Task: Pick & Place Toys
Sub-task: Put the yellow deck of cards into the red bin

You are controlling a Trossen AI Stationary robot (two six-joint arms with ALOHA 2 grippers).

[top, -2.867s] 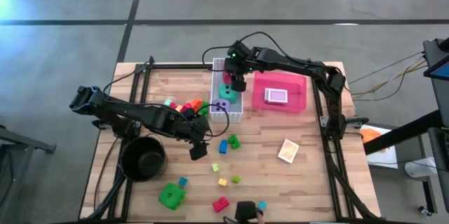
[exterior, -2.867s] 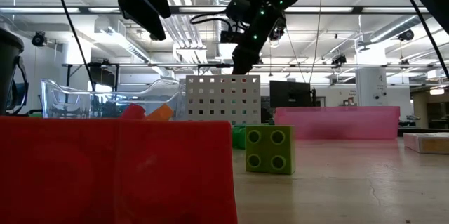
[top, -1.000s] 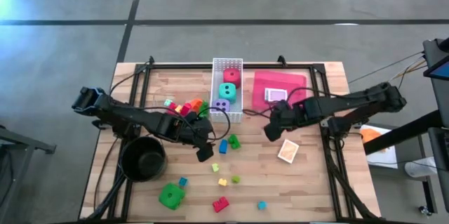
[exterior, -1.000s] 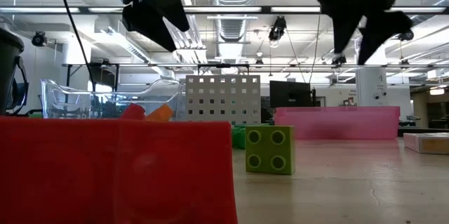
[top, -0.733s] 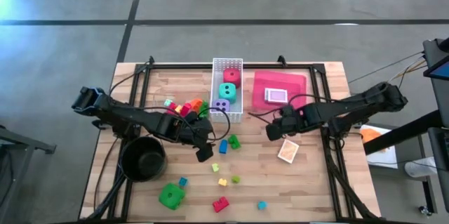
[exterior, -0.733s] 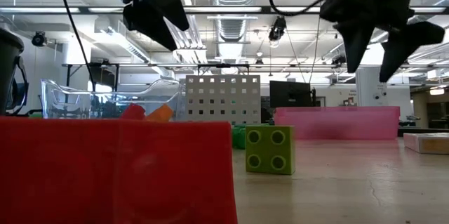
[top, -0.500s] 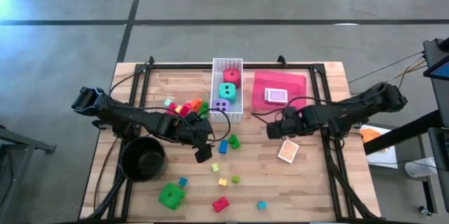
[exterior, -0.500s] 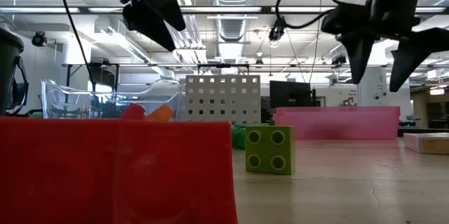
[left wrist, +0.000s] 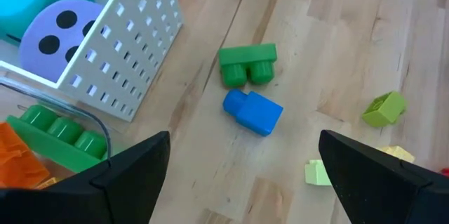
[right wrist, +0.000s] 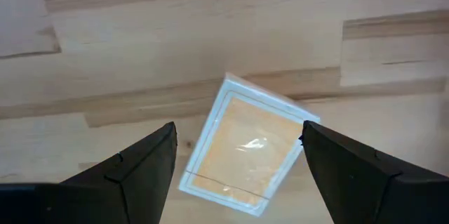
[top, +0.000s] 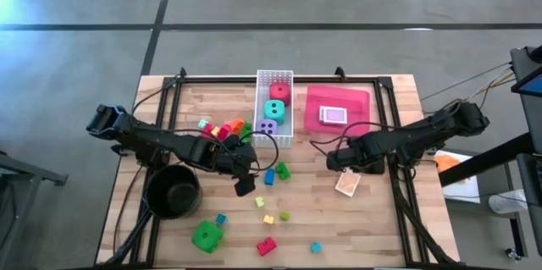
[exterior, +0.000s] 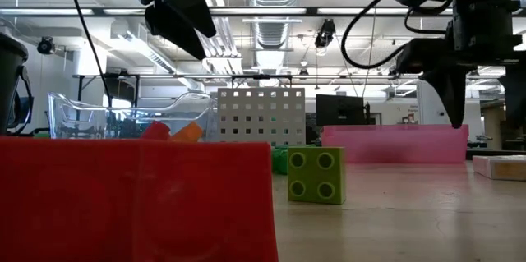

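- High view: right gripper (top: 341, 167) hangs over the orange card pack (top: 347, 183) on the bench (top: 381, 228), jaws spread wide, holding nothing.
- Right wrist view: the pack (right wrist: 242, 144) lies flat and skewed between the two fingers (right wrist: 126, 168), apart from both.
- Left gripper (top: 244, 184) waits mid-bench, jaws wide and empty, beside the blue brick (top: 269, 175) and green brick (top: 282, 170).
- Red, teal and purple dice sit in the white basket (top: 262, 78); a card pack (top: 334, 115) lies in the pink tray (top: 360, 101).
- Green die (top: 207, 236), red brick (top: 266, 245) and small bricks are scattered at the near edge, by the black pot (top: 173, 190).
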